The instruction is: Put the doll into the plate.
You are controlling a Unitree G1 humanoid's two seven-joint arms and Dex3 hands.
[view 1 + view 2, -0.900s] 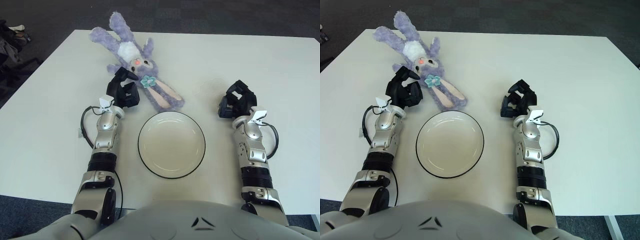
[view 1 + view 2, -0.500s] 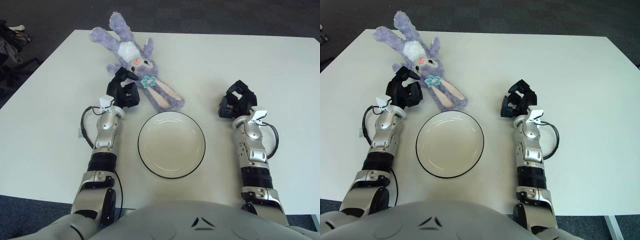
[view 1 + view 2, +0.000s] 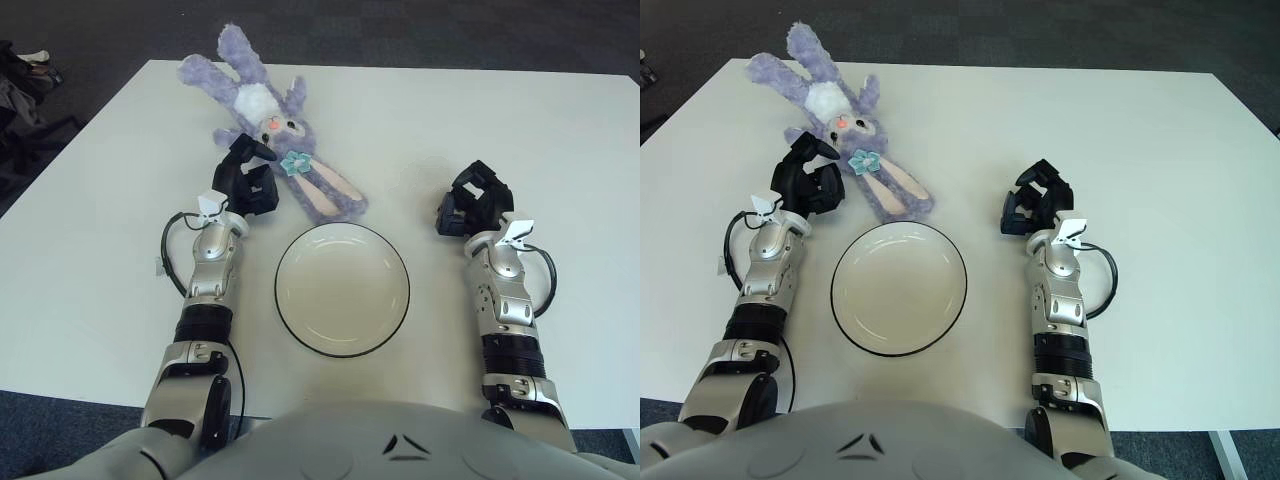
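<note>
A purple plush rabbit doll [image 3: 275, 130] lies flat on the white table, its long ears pointing toward the near right and a teal flower on its head. A cream plate [image 3: 342, 289] with a dark rim sits in front of me, empty. My left hand [image 3: 245, 178] hovers just left of the doll's head, fingers relaxed and holding nothing, close to the plush but not gripping it. My right hand [image 3: 472, 208] shows to the right of the plate, fingers loosely curled with nothing in them.
The white table [image 3: 560, 140] stretches wide to the right and back. Dark carpet floor surrounds it, with a dark object [image 3: 20, 85] off the table's far left edge.
</note>
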